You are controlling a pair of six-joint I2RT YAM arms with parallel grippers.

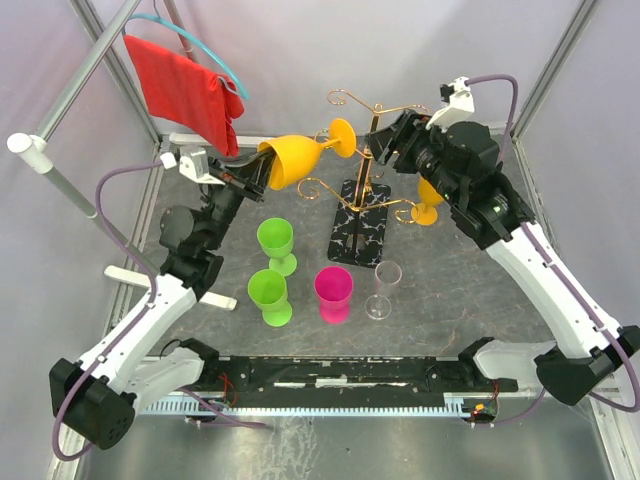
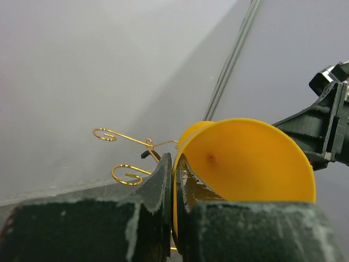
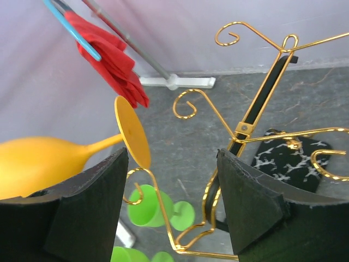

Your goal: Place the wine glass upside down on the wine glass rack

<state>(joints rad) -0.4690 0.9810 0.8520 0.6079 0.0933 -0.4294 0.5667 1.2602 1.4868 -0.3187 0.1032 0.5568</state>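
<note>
My left gripper (image 1: 255, 178) is shut on the rim of a yellow wine glass (image 1: 298, 157), which it holds on its side in the air with the foot (image 1: 343, 137) towards the wine glass rack (image 1: 372, 150). In the left wrist view the fingers (image 2: 163, 185) pinch the bowl's wall (image 2: 245, 164). My right gripper (image 1: 385, 147) is open beside the gold pole. In the right wrist view its jaws (image 3: 172, 180) straddle the rack's lower curled arms (image 3: 158, 202), and the glass's foot (image 3: 132, 131) hangs just above one curl.
Another yellow glass (image 1: 430, 200) stands upright on the table, to the right of the rack's marble base (image 1: 360, 222). Two green glasses (image 1: 275, 240) (image 1: 268, 295), a pink one (image 1: 333, 292) and a clear one (image 1: 383, 290) stand in front. A red cloth (image 1: 185, 85) hangs at the back left.
</note>
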